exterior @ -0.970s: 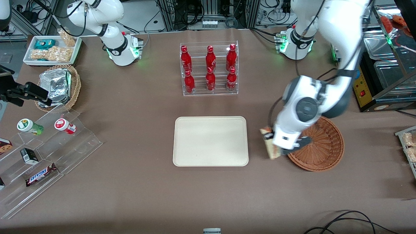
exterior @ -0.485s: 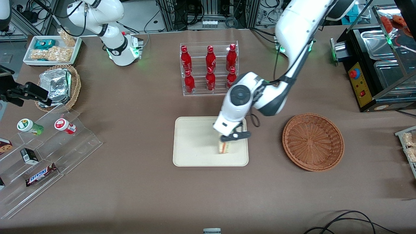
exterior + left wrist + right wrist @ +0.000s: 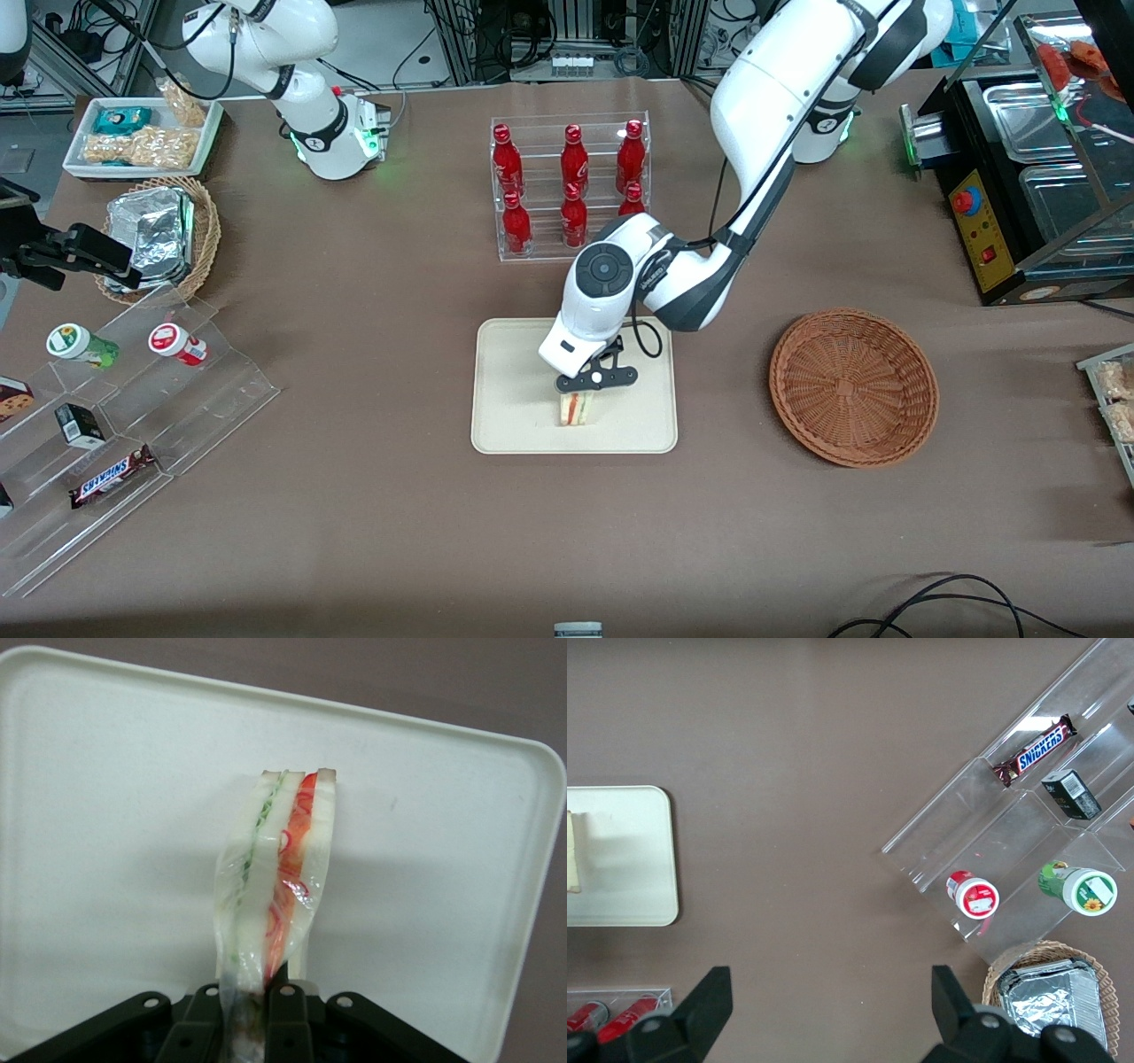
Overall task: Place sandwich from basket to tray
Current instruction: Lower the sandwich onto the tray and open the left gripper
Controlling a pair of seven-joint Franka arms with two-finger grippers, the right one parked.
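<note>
Claw [image 3: 592,383] grips the wrapped sandwich [image 3: 575,408] upright over the cream tray [image 3: 514,390]; lowering until it rests, then releasing, should prevent toppling.

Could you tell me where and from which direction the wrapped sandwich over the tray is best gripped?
Probably as the gripper has it now: from above, shut across the flat bread faces at the upper end of the sandwich. It stands on edge over the tray with its green and orange-red layers running vertically, so the fingers press the slices together rather than splitting the filling.
</note>
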